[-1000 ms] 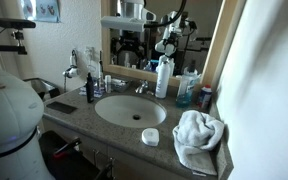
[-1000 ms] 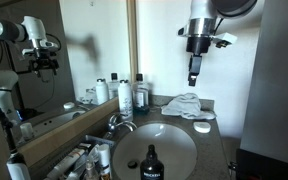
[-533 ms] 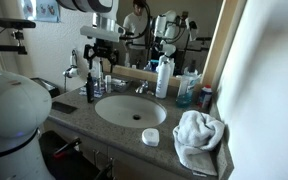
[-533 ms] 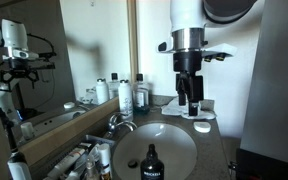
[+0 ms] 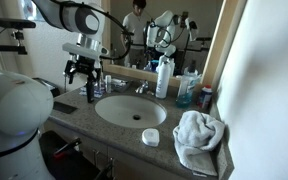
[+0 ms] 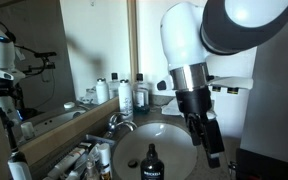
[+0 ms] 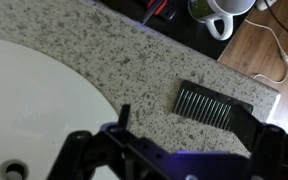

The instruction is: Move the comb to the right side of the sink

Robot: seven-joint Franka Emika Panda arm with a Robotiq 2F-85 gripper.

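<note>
The black comb (image 7: 214, 105) lies flat on the speckled counter beside the white sink basin (image 7: 34, 100), near the counter's edge. In an exterior view it is a dark shape (image 5: 63, 106) on the counter left of the sink (image 5: 130, 110). My gripper (image 7: 199, 128) hangs open and empty well above the comb, not touching. The gripper also shows in both exterior views (image 5: 81, 73) (image 6: 212, 150). In the exterior view where the arm fills the foreground, the comb is out of the frame.
A folded white towel (image 5: 198, 138) and a small white dish (image 5: 150, 136) sit on the other side of the sink. Bottles (image 5: 164, 78) and the faucet (image 5: 141, 88) line the back by the mirror. A black bottle (image 6: 149, 165) stands near the sink. A white mug (image 7: 219, 15) is nearby.
The arm has swung from above the sink to the comb's side and come down. The gripper stays open and empty.
</note>
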